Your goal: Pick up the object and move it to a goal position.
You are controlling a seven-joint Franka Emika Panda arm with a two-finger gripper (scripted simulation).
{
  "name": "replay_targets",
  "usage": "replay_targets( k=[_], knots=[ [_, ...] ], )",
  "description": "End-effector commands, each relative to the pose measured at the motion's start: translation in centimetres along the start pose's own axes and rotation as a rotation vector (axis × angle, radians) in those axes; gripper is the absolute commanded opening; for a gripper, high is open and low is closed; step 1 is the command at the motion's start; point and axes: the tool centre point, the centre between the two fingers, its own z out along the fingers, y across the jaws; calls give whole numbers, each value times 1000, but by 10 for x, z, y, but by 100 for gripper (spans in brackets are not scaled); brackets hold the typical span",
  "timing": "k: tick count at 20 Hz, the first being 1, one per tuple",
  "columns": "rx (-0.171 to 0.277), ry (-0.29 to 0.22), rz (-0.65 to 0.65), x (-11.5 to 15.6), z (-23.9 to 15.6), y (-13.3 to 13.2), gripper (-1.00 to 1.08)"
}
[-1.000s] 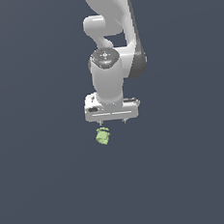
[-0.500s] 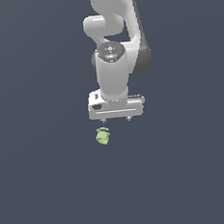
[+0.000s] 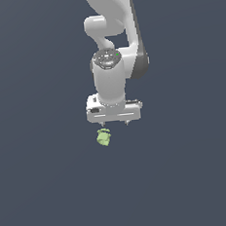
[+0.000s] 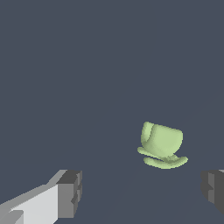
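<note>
On the dark floor: the small green object (image 3: 103, 137) sits alone.
Object's shape: lumpy, like a tiny cup on a curved base (image 4: 162, 145).
Gripper (image 3: 115, 123): white, pointing down, just above the object, not touching it.
Fingers (image 4: 70, 194): spread wide apart, holding nothing.
Arm (image 3: 112, 61): white, reaching up behind.

The light is soft and even in both views, not bright and not dark. The flat dark grey-blue ground (image 3: 44, 190) has no shadows and no shine. The smooth white robot arm (image 3: 110, 17) looks lighter on top, toward 12 o'clock. The small pale lime-green lumpy object (image 4: 161, 144) looks sharp. Nothing is blurry or bent at the edges.
</note>
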Motion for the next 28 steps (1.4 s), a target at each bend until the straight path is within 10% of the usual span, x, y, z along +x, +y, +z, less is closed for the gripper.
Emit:
replay_targets(
  k=[1,12,28],
  knots=[
    [-1,-2,43,-1,13,11,100],
    [-18,-5,254,-9,71,63,100],
    [-19,-5,264,-11,116,67,100]
  ],
)
